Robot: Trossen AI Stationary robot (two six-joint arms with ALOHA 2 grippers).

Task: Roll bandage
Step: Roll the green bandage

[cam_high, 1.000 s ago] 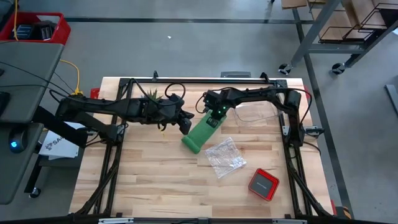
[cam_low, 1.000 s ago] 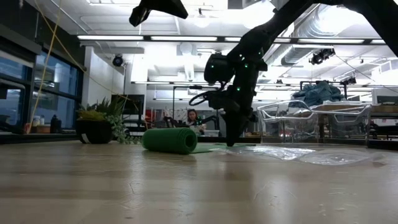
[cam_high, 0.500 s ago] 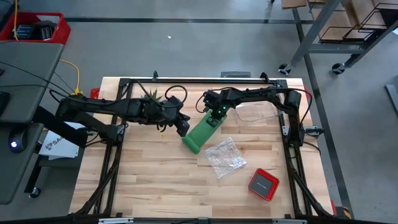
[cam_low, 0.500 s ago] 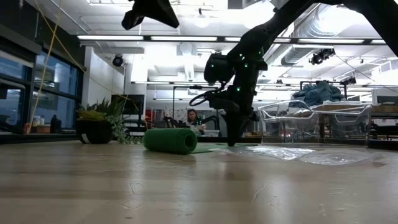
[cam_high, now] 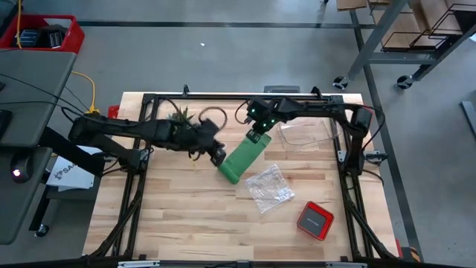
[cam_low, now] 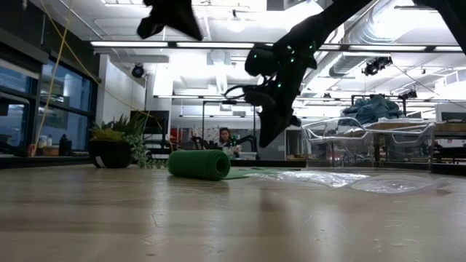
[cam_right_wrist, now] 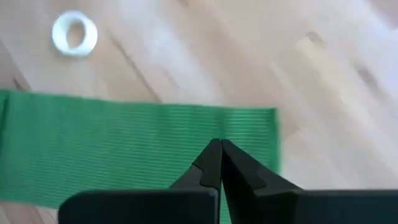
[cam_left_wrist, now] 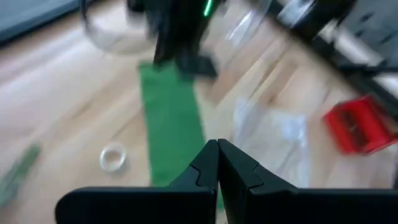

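Both arms have lifted clear. Your right gripper [cam_high: 255, 137], fingers pinched together and empty, has risen off the flat far end of the bandage [cam_high: 241, 158]. Left gripper [cam_high: 220, 155], likewise closed, hangs just left of the rolled near end. Mid-table, partly rolled; rolling looks paused.

clear bag [cam_high: 268, 186], red box [cam_high: 315, 221], tape ring [cam_right_wrist: 74, 33]

The bright green fabric bandage [cam_right_wrist: 137, 149] runs out of the right wrist view at one side. In the left wrist view, motion blur smears the small white tape ring [cam_left_wrist: 114, 158] and the red flat box [cam_left_wrist: 359, 124].
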